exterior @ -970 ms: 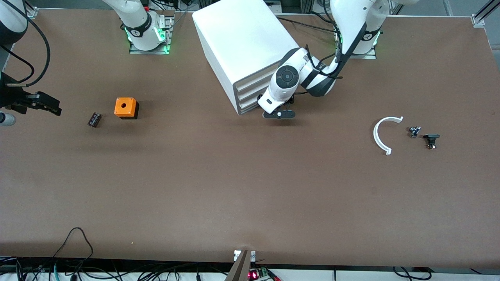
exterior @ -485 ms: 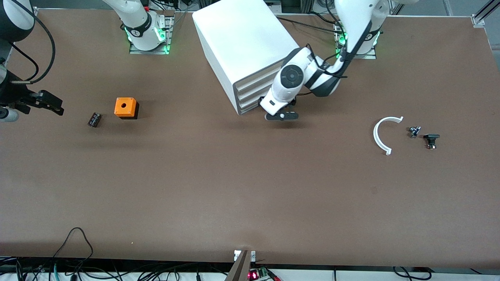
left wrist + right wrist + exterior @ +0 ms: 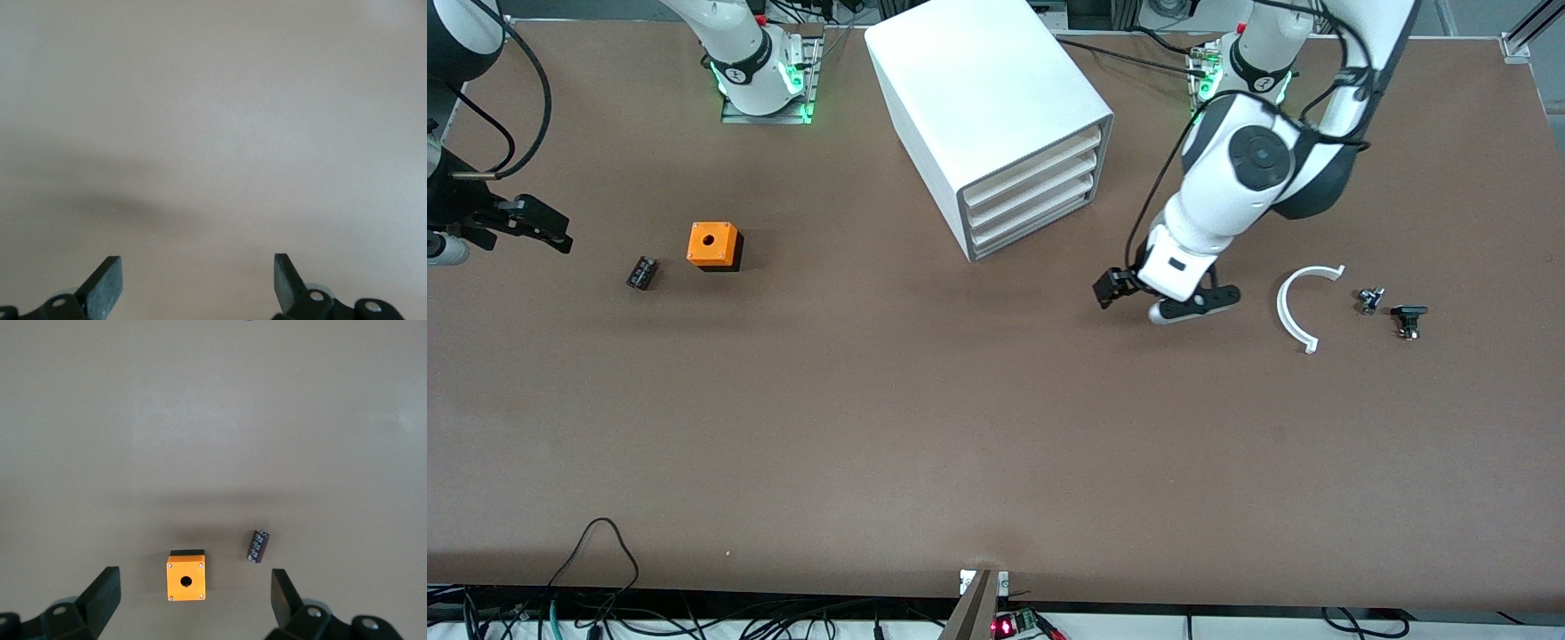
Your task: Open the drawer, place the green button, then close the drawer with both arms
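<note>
left end effector agape over table | right end effector agape

White cabinet, orange cube, white arc, brown table

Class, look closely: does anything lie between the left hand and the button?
Yes. A white curved strip lies on the table between the open left hand and the button. It is low, so the hand could probably pass over it.
</note>
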You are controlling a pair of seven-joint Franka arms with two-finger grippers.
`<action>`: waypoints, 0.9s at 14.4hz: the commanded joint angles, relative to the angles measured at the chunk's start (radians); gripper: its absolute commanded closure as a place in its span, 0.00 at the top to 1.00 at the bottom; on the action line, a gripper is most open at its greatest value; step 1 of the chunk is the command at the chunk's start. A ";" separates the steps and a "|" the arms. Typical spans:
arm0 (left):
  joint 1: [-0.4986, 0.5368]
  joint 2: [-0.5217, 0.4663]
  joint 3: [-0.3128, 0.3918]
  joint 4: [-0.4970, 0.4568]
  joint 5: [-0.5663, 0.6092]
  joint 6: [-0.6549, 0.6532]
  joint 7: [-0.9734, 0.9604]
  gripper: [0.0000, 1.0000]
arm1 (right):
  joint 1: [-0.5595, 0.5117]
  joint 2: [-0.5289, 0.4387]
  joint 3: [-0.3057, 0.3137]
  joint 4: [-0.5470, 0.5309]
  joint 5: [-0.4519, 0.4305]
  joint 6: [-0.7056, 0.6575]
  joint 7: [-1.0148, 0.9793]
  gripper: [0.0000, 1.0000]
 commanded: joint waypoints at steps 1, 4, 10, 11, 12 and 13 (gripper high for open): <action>0.055 -0.061 0.032 0.074 0.005 -0.171 0.158 1.00 | -0.014 0.004 0.011 -0.012 0.011 0.011 0.010 1.00; 0.072 -0.117 0.116 0.180 0.005 -0.411 0.363 1.00 | -0.008 0.005 0.017 -0.006 0.011 0.009 0.056 1.00; 0.101 -0.235 0.194 0.253 0.139 -0.690 0.586 1.00 | -0.006 0.002 0.017 0.001 0.007 -0.002 0.047 1.00; 0.101 -0.247 0.196 0.271 0.156 -0.736 0.587 1.00 | -0.006 0.002 0.017 0.003 0.007 -0.002 0.047 1.00; 0.104 -0.250 0.196 0.295 0.173 -0.776 0.587 1.00 | -0.006 0.002 0.017 0.003 0.007 -0.002 0.047 1.00; 0.115 -0.249 0.197 0.332 0.175 -0.815 0.587 1.00 | -0.006 0.002 0.017 0.003 0.007 -0.002 0.047 1.00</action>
